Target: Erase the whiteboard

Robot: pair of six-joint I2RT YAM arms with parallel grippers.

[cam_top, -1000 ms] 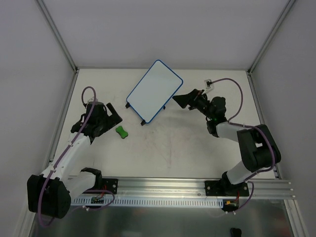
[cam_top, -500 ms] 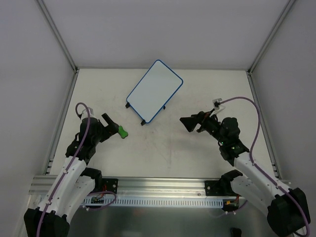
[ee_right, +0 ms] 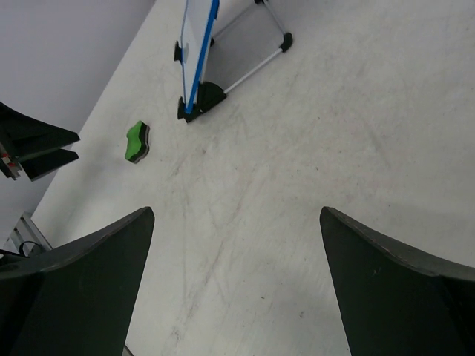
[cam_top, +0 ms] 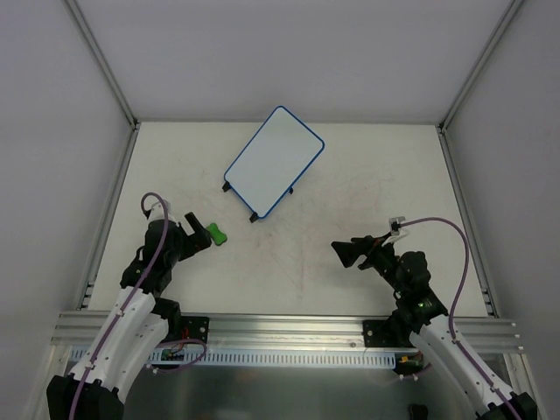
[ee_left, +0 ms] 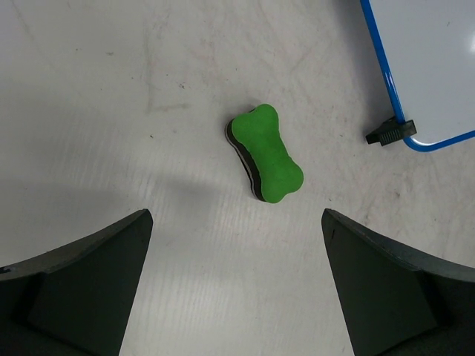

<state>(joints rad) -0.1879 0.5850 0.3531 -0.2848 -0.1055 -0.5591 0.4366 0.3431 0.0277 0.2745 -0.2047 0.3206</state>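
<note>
The whiteboard (cam_top: 274, 161) stands tilted on small black feet at the back middle of the table; its face looks plain white. One corner of it shows in the left wrist view (ee_left: 430, 67), and it shows edge-on in the right wrist view (ee_right: 199, 44). A green bone-shaped eraser (cam_top: 215, 234) lies on the table to its front left; it also shows in the left wrist view (ee_left: 269, 154) and the right wrist view (ee_right: 136, 142). My left gripper (cam_top: 194, 233) is open and empty just left of the eraser. My right gripper (cam_top: 346, 252) is open and empty at the front right.
The table (cam_top: 297, 262) is white with faint scuff marks. Grey walls and metal posts (cam_top: 101, 61) close in the left, right and back. An aluminium rail (cam_top: 289, 337) with the arm bases runs along the near edge.
Both arms have drawn back toward the near edge. My right gripper has moved away from the whiteboard's right side. My left gripper has shifted closer to the eraser. Whiteboard and eraser have not moved.
</note>
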